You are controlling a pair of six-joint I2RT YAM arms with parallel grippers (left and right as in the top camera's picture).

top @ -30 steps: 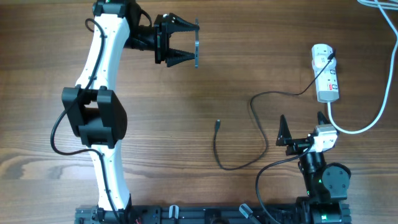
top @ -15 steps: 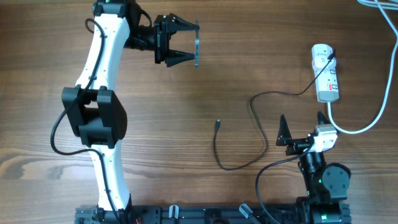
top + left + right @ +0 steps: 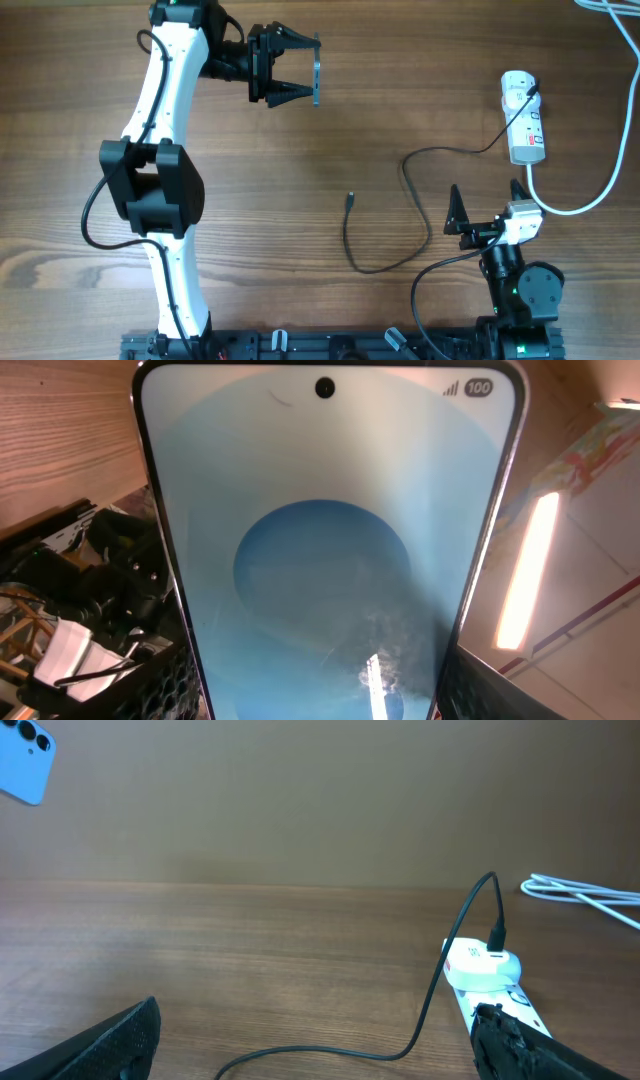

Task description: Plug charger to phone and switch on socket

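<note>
My left gripper (image 3: 300,80) is at the far middle of the table, shut on the phone (image 3: 316,70), which it holds edge-on above the wood. In the left wrist view the phone's light blue screen (image 3: 330,540) fills the frame between the fingers (image 3: 330,705). The charger, a thin black cable (image 3: 428,225), runs from the white socket (image 3: 523,125) in a loop to its plug tip (image 3: 349,199), which lies free mid-table. My right gripper (image 3: 487,197) is open and empty just below the socket. The right wrist view shows the socket (image 3: 485,966), the cable (image 3: 440,985), the phone's back (image 3: 20,760) and the open fingers (image 3: 315,1060).
A thick white cord (image 3: 600,195) curves from the socket's near end to the right table edge; it also shows in the right wrist view (image 3: 580,892). Bare wood lies between the two arms around the plug tip.
</note>
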